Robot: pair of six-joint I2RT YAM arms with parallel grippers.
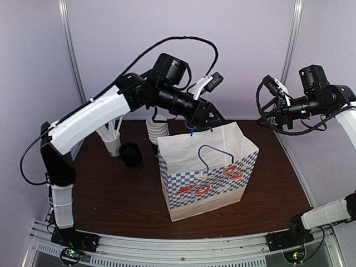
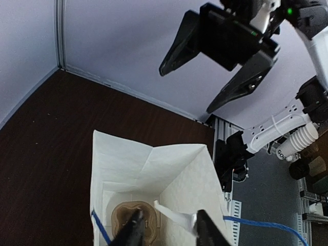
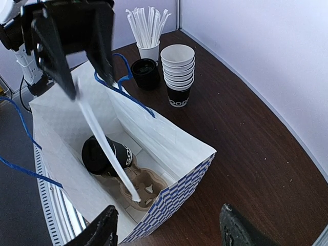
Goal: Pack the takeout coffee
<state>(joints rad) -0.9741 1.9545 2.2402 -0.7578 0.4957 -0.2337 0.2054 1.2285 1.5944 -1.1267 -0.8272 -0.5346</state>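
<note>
**Both arms aloft, fingers parted.**
Your left arm [image 1: 89,122] stretches rightward across the table, its wrist tipped down and the left fingers [image 3: 54,56] somewhat apart. Your right arm [image 1: 334,100] angles inward, the right fingers [image 2: 179,47] spread wide and empty.

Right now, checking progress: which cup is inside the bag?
The black-lidded coffee cup, down in the paper bag; the lidless stack and the stick-filled cup stand outside on the table.
</note>
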